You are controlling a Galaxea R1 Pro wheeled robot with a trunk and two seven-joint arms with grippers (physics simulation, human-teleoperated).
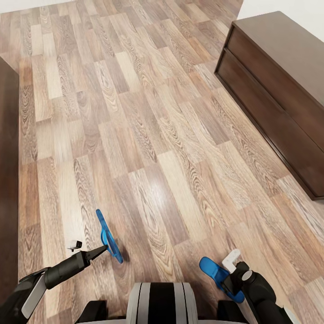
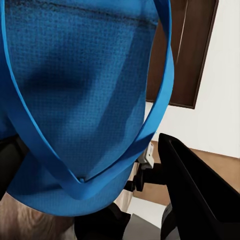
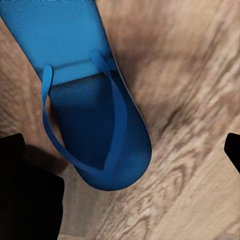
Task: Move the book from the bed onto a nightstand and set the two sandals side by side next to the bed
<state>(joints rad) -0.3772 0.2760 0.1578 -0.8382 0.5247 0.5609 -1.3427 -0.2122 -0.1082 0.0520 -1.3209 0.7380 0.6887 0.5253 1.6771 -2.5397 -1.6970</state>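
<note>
Blue sandals [image 1: 108, 236] [image 1: 218, 273], one gripped in the left hand [image 1: 104, 248] [image 1: 230, 283], one on the wood floor [image 1: 171, 135].

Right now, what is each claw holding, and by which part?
Only the left claw holds a blue sandal. The left claw grips the left sandal, seemingly at the sole's edge, carried on edge. The right claw is open and empty above the right sandal, which lies on the floor.

Open wood floor [image 1: 148, 135] lay ahead, free for either arm. A dark cabinet [image 1: 279, 99] blocked the right side, and a dark wooden edge [image 1: 8, 180] bounded the left.
</note>
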